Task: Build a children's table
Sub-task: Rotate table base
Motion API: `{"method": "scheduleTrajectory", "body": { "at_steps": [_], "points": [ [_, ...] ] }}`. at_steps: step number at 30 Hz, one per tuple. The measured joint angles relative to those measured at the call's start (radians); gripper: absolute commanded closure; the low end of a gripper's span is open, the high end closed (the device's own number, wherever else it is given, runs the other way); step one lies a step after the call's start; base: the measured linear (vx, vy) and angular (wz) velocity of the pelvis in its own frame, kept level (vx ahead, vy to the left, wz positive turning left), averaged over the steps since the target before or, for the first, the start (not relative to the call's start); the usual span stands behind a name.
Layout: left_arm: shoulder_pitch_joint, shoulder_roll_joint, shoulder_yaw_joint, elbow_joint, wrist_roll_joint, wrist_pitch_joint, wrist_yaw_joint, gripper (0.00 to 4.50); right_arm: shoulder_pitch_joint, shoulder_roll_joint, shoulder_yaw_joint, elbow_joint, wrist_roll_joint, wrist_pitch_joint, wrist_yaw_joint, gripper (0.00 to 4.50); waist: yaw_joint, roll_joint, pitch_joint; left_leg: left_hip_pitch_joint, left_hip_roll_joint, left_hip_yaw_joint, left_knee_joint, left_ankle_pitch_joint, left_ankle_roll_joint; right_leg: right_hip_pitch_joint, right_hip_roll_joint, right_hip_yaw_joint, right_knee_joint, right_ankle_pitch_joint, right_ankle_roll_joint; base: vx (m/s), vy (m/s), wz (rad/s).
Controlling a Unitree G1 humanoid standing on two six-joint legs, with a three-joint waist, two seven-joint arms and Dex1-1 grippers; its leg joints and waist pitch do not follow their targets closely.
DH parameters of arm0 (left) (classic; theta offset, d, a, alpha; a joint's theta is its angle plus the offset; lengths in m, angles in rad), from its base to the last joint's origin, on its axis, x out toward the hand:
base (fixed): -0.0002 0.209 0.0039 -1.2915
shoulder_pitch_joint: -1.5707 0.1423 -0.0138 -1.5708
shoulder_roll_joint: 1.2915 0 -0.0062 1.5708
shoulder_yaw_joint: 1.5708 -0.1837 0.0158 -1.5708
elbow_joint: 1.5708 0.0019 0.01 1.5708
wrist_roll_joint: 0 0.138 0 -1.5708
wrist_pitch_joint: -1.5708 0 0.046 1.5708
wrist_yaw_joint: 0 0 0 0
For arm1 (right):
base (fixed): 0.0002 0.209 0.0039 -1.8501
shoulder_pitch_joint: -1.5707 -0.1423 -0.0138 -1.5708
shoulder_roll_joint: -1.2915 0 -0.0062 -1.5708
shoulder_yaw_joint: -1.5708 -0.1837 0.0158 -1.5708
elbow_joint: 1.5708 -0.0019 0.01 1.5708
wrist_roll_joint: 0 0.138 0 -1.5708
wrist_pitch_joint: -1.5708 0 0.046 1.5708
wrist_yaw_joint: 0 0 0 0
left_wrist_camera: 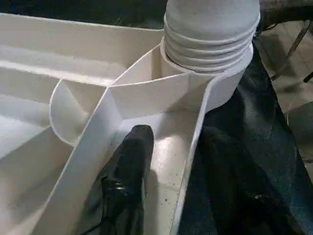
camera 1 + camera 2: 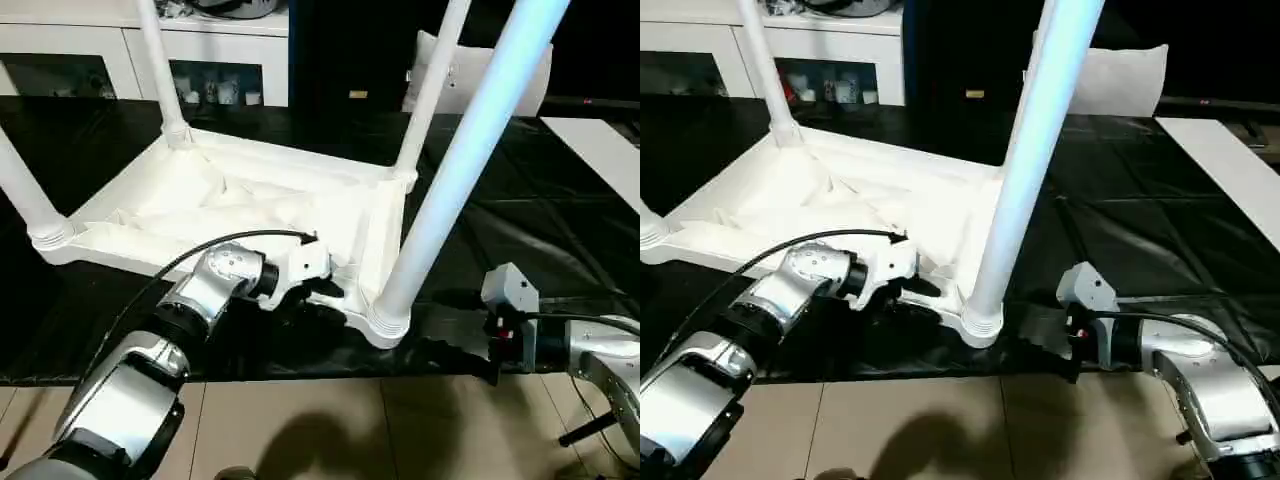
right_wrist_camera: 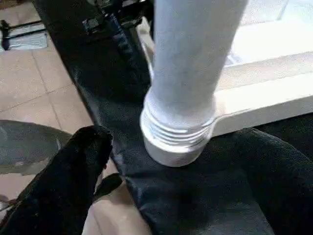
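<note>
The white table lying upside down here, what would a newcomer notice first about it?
The children's table lies top-down on a black sheet, its legs standing straight up. The near-corner leg is the biggest thing in the head views, its ribbed base seated in the round corner socket. The left gripper reaches onto the table's near rim beside that socket, one black finger inside the ribbed underside; the right gripper waits, open, just right of the leg.

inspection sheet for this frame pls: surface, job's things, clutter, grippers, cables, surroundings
Surface: black sheet over the work area, wrinkled.
Job's things: table top upside down, four legs standing in the corner sockets.
Clutter: nothing seen.
Grippers: left gripper straddles the top's edge wall beside the near leg; right gripper open, at the near leg's base.
Cables: black cable looping over the left forearm.
Surroundings: white cabinet, pale cushion, tiled floor.
</note>
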Motion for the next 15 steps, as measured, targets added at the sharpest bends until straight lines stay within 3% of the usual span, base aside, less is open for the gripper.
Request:
{"method": "scheduleTrajectory", "body": {
  "at_steps": [15],
  "points": [
    [-0.071, 0.003, -0.036, 0.073, 0.075, -0.021, -0.099, 4.13, 0.012, 0.000, 0.016, -0.029, 0.010, 0.020, 0.010, 0.00, -0.001, 0.000, 0.000, 0.001, 0.000, 0.000, -0.001, -0.001, 0.001, 0.002, 0.000, 0.000, -0.003, 0.001, -0.003, 0.000, 0.000, 0.00]
  ]
}}
